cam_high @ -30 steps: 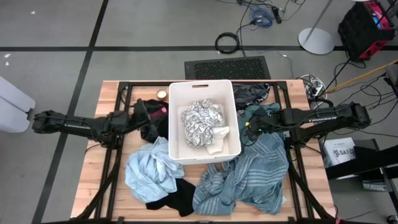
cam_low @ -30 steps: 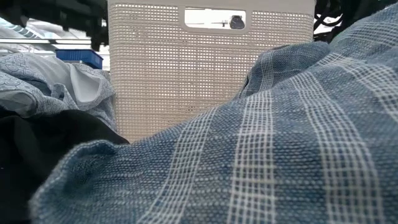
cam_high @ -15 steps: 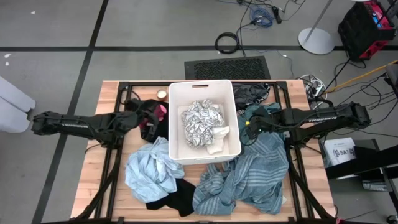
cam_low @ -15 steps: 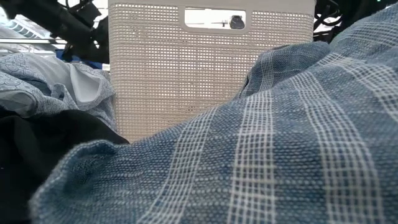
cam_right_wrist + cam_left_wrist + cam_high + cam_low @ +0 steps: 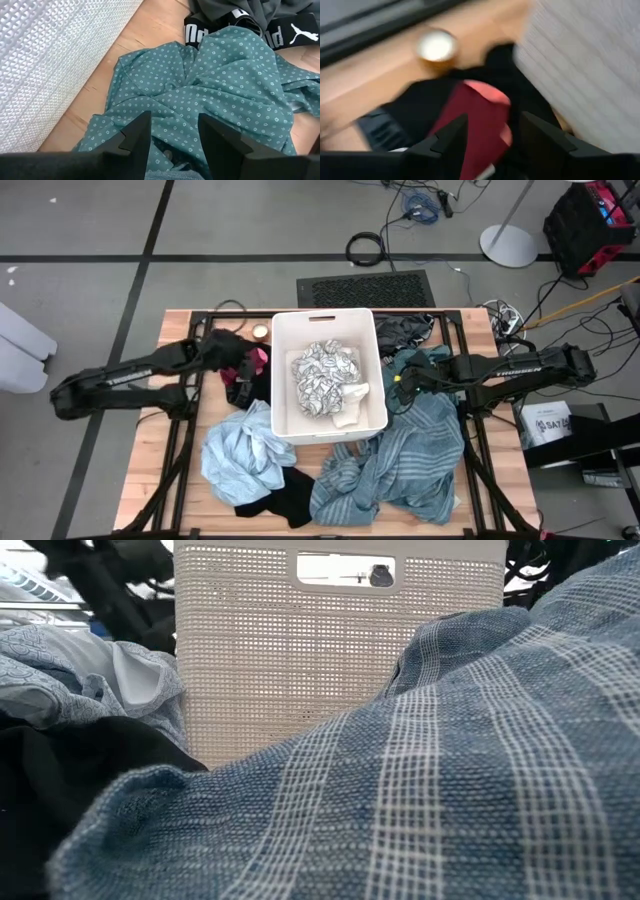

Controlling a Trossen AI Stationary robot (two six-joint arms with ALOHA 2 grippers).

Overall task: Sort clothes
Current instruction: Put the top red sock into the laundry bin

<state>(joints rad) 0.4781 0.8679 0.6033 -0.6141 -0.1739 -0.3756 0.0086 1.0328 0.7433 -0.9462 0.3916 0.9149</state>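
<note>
High view: L gripper (image 5: pixel 238 358) jaws apart over magenta garment (image 5: pixel 256 361) left of bin (image 5: pixel 283 370); R gripper (image 5: pixel 397 385) apart above teal dotted garment (image 5: pixel 220 95). Drop straight, pinch magenta only, avoid black garment (image 5: pixel 240 385).

On the wooden table (image 5: pixel 150 460) we see a white bin (image 5: pixel 330 415), a light blue garment (image 5: pixel 240 455), a black one (image 5: pixel 285 502), a large striped teal-grey one (image 5: pixel 400 465), a dark grey one (image 5: pixel 405 330), and a small round lid (image 5: pixel 260 332).
</note>
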